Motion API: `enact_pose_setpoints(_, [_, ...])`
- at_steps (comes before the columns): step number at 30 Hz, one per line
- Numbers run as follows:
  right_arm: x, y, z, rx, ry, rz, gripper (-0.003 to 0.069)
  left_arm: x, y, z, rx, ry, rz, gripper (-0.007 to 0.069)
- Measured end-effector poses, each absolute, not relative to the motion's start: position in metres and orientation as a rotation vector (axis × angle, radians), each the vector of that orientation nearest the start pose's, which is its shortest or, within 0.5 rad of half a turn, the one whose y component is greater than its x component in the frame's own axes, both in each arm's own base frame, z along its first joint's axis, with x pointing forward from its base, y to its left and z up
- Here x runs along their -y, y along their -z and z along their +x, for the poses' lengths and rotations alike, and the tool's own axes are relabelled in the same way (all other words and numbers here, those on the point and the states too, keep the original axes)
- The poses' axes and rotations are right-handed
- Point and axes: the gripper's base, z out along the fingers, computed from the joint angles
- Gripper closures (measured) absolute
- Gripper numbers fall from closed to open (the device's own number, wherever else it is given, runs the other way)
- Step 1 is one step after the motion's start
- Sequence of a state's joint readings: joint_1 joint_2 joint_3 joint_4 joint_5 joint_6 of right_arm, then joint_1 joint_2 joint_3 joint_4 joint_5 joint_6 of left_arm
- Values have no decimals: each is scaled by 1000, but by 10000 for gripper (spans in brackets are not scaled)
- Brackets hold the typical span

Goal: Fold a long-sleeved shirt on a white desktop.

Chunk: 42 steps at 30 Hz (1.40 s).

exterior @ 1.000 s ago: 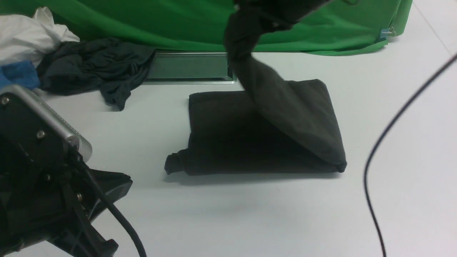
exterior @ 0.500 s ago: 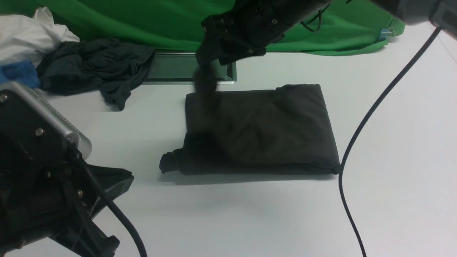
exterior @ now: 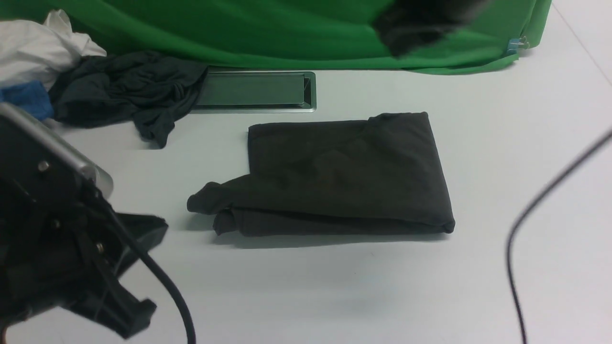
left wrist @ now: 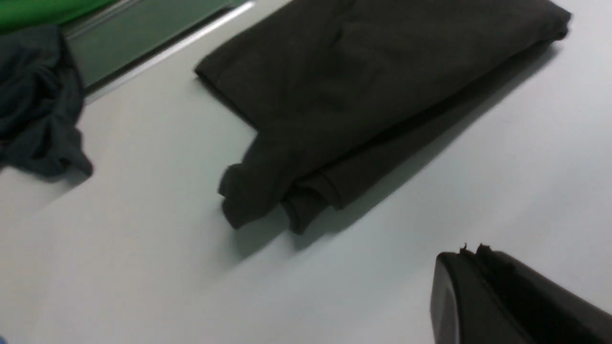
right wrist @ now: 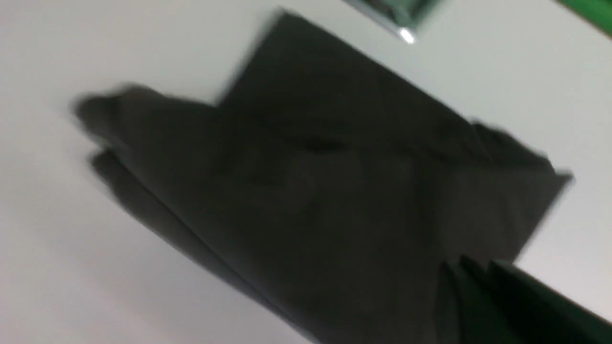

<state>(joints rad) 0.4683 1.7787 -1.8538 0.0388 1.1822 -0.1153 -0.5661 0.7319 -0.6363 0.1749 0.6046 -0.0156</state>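
Long-sleeved shirt [exterior: 344,172] lies as a compact dark rectangle near the middle of the white desktop [exterior: 334,296], and by my reading the folding is nearly finished: body and sleeves are stacked in flat layers with clean edges at 12 and 3 o'clock. What is left looks small. At about 8 o'clock of the bundle a cuffed sleeve end [exterior: 205,203] pokes out past the square outline, with a second layer edge showing just beneath it, so a tuck or a smoothing pass would tidy it.

The bundle's long axis runs from 9 to 3 o'clock in the front view, the rounded fold sitting at the 3 o'clock end and the loose ends pointing toward 9.

At 11 o'clock from the shirt sits the grey hatch [exterior: 253,91], near but apart; farther toward 10 o'clock lies a dark grey garment [exterior: 124,91].

The left gripper [left wrist: 483,282], between 8 and 9 o'clock from the shirt, has its jaws closed and holds nothing. The right gripper [exterior: 420,24] is a blur at 1 o'clock, raised clear of the cloth, jaws closed and empty.
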Motion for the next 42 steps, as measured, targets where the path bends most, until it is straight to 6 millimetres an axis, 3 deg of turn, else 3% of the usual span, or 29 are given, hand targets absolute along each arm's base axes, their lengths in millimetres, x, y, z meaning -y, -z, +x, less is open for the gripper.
enact_pose_setpoints(3, [-177,-344,351,-2494,-181,-702,637,69,-312,128,-2027,158,634,608])
enact_pose_setpoints(7, [-192,-270,358,-2545,-336,-657,640,74,-312,135,-2014,175,613,608])
enact_pose_setpoints(9, [-197,-249,359,-2560,-371,-663,640,75,-310,137,-2024,171,616,608])
enact_pose_setpoints(10, [-203,-225,360,-2585,-393,-671,640,77,-307,140,-2040,167,624,608])
enact_pose_setpoints(11, [-203,-222,360,-2589,-394,-673,640,77,-307,140,-2040,167,623,608])
enact_pose_setpoints(13, [-208,-192,362,-2638,-400,-688,640,79,-303,143,-2056,156,635,608])
enact_pose_setpoints(15, [-209,-177,363,-2678,-396,-692,640,80,-302,144,-2059,150,641,608])
enact_pose_setpoints(18, [-209,-170,361,-2719,-397,-706,640,79,-302,144,-2055,146,645,608])
enact_pose_setpoints(20, [-208,-173,359,-2730,-399,-723,640,78,-304,143,-2046,146,645,608])
enact_pose_setpoints(24, [-200,-216,345,-2693,-384,-758,638,72,-317,129,-1956,186,631,608])
enact_pose_setpoints(26, [-188,-264,329,-2623,-341,-731,638,65,-332,112,-1836,235,627,608])
enact_pose_setpoints(29, [-169,-315,306,-2546,-293,-663,638,54,-345,88,-1691,307,596,608])
enact_pose_setpoints(32, [-147,-362,270,-2473,-285,-578,638,40,-351,61,-1538,370,540,608])
enact_pose_setpoints(33, [-146,-365,267,-2466,-286,-578,638,39,-350,59,-1527,372,536,608])
enact_pose_setpoints(34, [-131,-384,240,-2427,-311,-515,638,29,-346,44,-1440,393,502,608])
enact_pose_setpoints(35, [-130,-385,237,-2423,-313,-515,638,29,-346,44,-1440,393,502,608])
enact_pose_setpoints(36, [-117,-393,213,-2401,-335,-461,638,24,-337,35,-1389,398,485,608])
enact_pose_setpoints(37, [-114,-394,207,-2397,-339,-454,638,22,-337,32,-1376,400,480,608])
enact_pose_setpoints(38, [-103,-394,188,-2393,-356,-410,638,18,-329,27,-1338,401,469,608])
enact_pose_setpoints(41, [-80,-386,143,-2373,-401,-320,638,16,-314,22,-1320,397,466,608])
enact_pose_setpoints(42, [-78,-385,140,-2371,-403,-316,638,16,-312,23,-1322,397,467,608])
